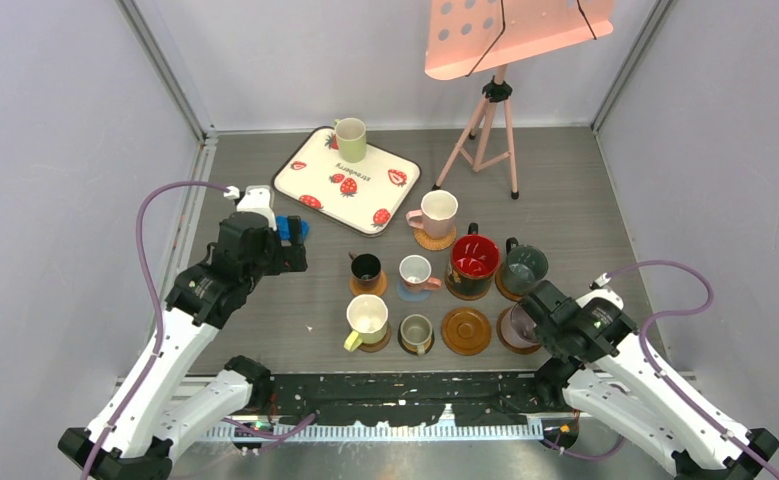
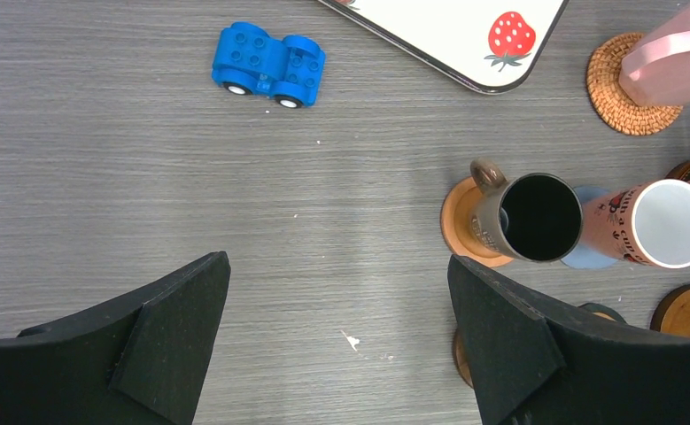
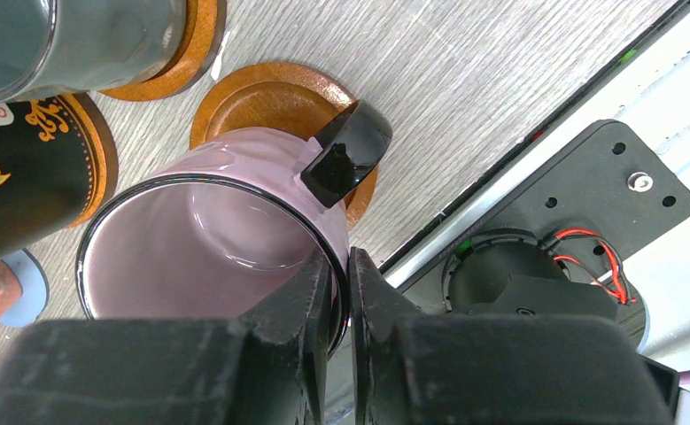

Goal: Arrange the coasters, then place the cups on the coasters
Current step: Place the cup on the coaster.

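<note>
My right gripper (image 3: pixel 341 266) is shut on the rim of the mauve cup (image 3: pixel 199 239), one finger inside and one outside. The cup, with a black handle, is over a glossy brown coaster (image 3: pixel 270 97) at the near right (image 1: pixel 518 325). Whether it rests on the coaster I cannot tell. Beside it an empty brown coaster (image 1: pixel 466 330) lies flat. Other cups stand on coasters: small black (image 1: pixel 366 268), pink (image 1: pixel 417 272), red-inside dark (image 1: pixel 474 262), teal (image 1: pixel 523 268), cream (image 1: pixel 366 320), grey (image 1: pixel 416 332). My left gripper (image 2: pixel 337 259) hangs open over bare table, holding nothing.
A yellow-green cup (image 1: pixel 350 139) stands on the white strawberry tray (image 1: pixel 315 180) at the back. A pale pink cup (image 1: pixel 435 212) sits on a woven coaster. A blue toy car (image 2: pixel 268 65) lies by my left gripper. A tripod (image 1: pixel 490 130) stands at the back right.
</note>
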